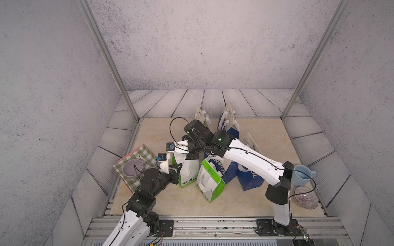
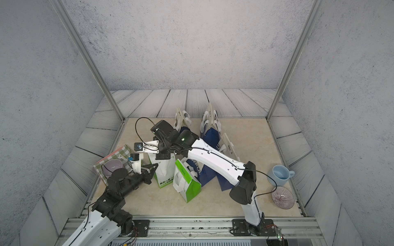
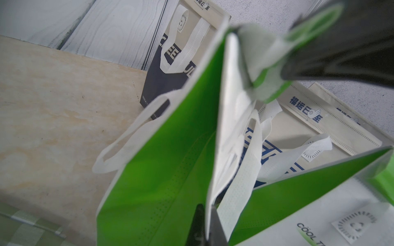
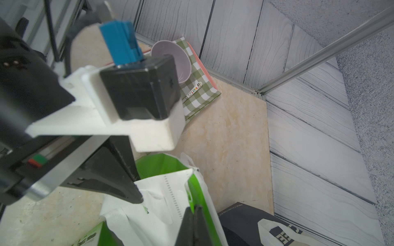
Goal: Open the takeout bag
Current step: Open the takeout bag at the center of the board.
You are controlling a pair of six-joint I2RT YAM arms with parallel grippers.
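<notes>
**Item:** green-and-white nonwoven takeout bag [image 1: 187, 170], standing upright on the beige tabletop [image 1: 170, 204], left of centre. It is just beside a second green-and-white bag [image 1: 211, 183], which is leaning over. Both arms are meeting at its top.

**Left gripper** [image 3: 205, 223]: its jaws are pressing together, pinching a white edge of the bag's mouth.

**Right gripper** [image 4: 194, 221]: its jaws are likewise pressing together, pinching the opposite edge, where green panel and white face join.

**Step in hand (judged):** the two rims are being held for spreading. In the left wrist view the mouth is showing as a wide wedge, so the opening is looking well under way.

**Next move (judged):** the grippers are needing to draw away from each other evenly, staying low, so the light bag is neither tipping nor slipping out of either pinch.

**Also present:**
- Navy blue bags [image 1: 249, 179] are crowding behind.
- A green gingham mat [image 1: 147, 156] is carrying a lilac bowl [image 1: 132, 169].
- A pale blue mug [image 1: 301, 175] and a striped glass bowl [image 1: 306, 197] are sitting close together.
</notes>
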